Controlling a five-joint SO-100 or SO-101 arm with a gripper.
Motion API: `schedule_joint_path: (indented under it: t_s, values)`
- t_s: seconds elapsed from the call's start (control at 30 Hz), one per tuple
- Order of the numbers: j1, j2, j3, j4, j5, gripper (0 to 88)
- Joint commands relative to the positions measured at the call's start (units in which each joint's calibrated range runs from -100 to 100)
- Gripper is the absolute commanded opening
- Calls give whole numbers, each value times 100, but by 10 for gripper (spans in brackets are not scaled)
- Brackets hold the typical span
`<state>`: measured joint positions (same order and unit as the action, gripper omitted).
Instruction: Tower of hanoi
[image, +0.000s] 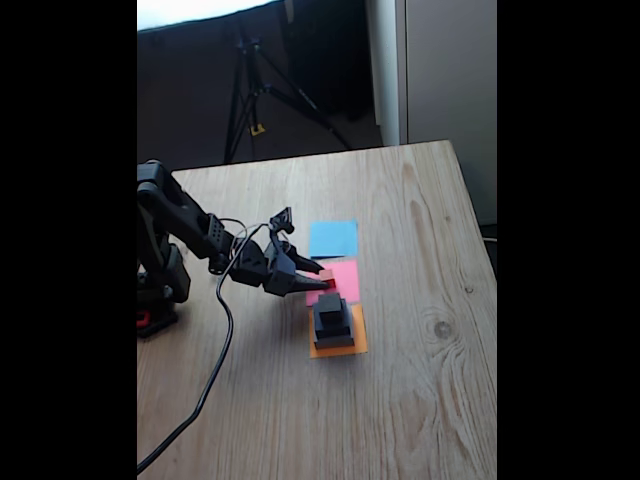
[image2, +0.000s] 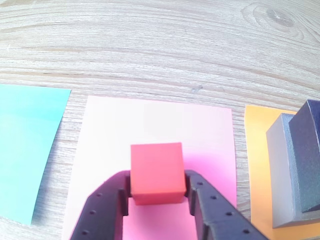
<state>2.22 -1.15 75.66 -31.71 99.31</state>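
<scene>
A wooden table (image: 420, 400) is filling the fixed view, and my arm (image: 180, 225) is reaching in from the left edge. At centre frame, three paper squares are lying in a column: blue (image: 333, 238), pink (image: 345, 277), orange (image: 352, 346). On the orange one the grey block (image2: 280, 175), black block (image2: 307, 150) and a smaller dark block (image: 330, 307) are sitting stacked. In the wrist view's lower centre, my pincer (image2: 157, 192) is clamping the red cube (image2: 156, 170) over the pink square.
</scene>
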Motion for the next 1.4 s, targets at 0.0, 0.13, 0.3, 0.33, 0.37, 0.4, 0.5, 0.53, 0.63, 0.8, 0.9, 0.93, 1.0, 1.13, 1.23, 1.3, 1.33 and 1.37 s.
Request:
schedule_joint_path:
  t_s: [0.0,0.13,0.3,0.33,0.37,0.4,0.5,0.53,0.63,0.8,0.9,0.93,1.0,1.13,1.23,1.3,1.33,1.37]
  values:
    - [83,-59,43,-79,69,78]
    - [116,-112,134,-87,69,146]
    - [133,-308,252,-87,69,180]
    - [133,-369,261,-71,69,183]
    - [125,-422,270,-63,69,189]
    - [116,-513,288,-39,69,199]
    - [91,-838,279,220,69,208]
    - [91,-960,270,317,69,211]
    - [58,-1452,152,771,36,211]
    - [58,-2557,-339,2487,-566,118]
    - [58,-3200,-848,3765,-917,6]
    - [58,-3374,-1103,4267,-1018,2]
    - [75,-3677,-1594,5198,-1151,2]
    - [200,-4078,-2475,6768,-1168,2]
    - [442,-4381,-3021,7820,-884,2]
    - [643,-4563,-3466,8525,-666,2]
    - [743,-4601,-3748,8921,-516,2]
    - [835,-4616,-4084,9310,-416,2]
